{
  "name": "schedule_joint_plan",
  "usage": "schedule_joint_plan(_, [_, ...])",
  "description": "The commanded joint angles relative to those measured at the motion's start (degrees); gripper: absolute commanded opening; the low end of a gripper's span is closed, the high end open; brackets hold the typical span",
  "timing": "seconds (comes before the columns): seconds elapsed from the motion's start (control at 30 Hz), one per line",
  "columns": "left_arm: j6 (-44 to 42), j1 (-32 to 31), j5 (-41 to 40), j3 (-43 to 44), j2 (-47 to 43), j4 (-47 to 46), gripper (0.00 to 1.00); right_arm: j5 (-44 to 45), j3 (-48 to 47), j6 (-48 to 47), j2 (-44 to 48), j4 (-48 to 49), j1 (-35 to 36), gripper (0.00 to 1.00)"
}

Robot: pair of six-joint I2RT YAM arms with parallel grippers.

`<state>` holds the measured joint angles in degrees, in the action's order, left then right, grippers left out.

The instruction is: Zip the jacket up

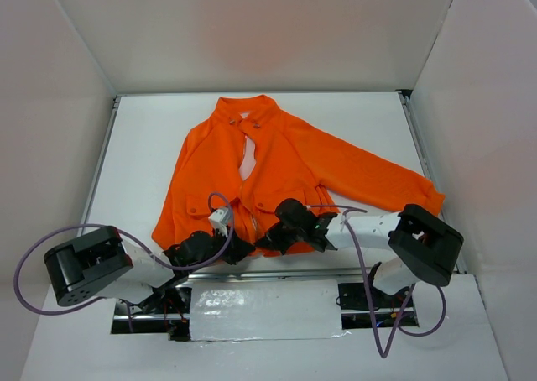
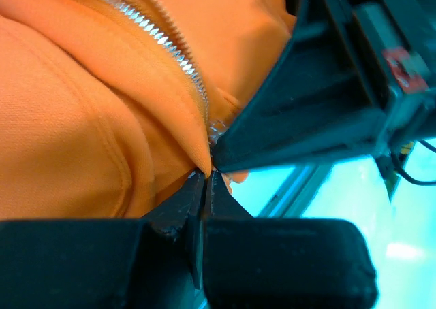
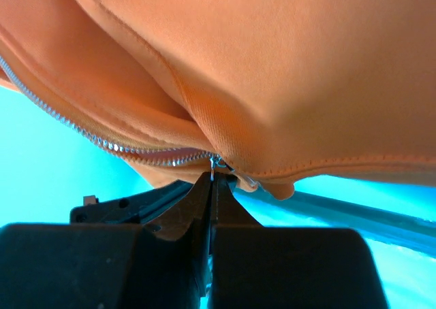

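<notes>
The orange jacket [image 1: 289,167] lies flat on the white counter [image 1: 151,146]. Its collar is at the far end and its hem is at the near edge, just ahead of the arm bases. 1 sleeve stretches out to the right. The front gapes below the collar, showing a strip of pale lining [image 1: 247,159].

The 2 hands meet at the middle of the hem. The left hand [image 1: 243,248] comes in from the left and the right hand [image 1: 263,243] from the right, their tips almost touching.

In the left wrist view, the left hand [image 2: 204,180] has its fingers pressed together on the bottom corner of the orange fabric, right where the silver zipper [image 2: 170,47] ends. The right hand [image 2: 320,111] sits close beside it.

In the right wrist view, the right hand [image 3: 212,181] is also pressed together. It pinches the small silver piece at the zipper [image 3: 102,142] base, with the hem lifted just above it.
</notes>
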<state>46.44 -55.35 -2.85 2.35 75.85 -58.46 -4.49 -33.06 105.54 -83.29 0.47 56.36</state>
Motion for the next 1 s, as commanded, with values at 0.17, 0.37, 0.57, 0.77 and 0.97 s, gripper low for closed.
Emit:
schedule_joint_plan(0.17, [-1.61, -3.71, 7.60, -8.59, -0.44, -10.53, 0.00, -5.08, -5.77, -0.78, -3.72, 0.07, -4.50, 0.00])
schedule_joint_plan(0.37, [-2.49, -5.11, 7.43, -8.50, -3.43, -8.09, 0.00, -9.30, -5.79, 2.30, -5.13, -0.65, -4.68, 0.00])
schedule_joint_plan(0.57, [-2.75, -6.35, 5.66, -8.77, -5.45, -6.32, 0.00, -8.78, -4.73, 3.89, 1.36, 1.90, -4.77, 0.00])
schedule_joint_plan(0.77, [-3.28, -7.66, 5.40, -8.50, -5.54, -6.41, 0.00, -9.65, -4.47, 4.76, 4.97, 3.13, -6.43, 0.00])
schedule_joint_plan(0.97, [-3.81, -8.89, 4.70, -8.15, -5.89, -5.70, 0.00, -10.90, -5.43, 5.38, 4.80, 3.40, -6.52, 0.00])
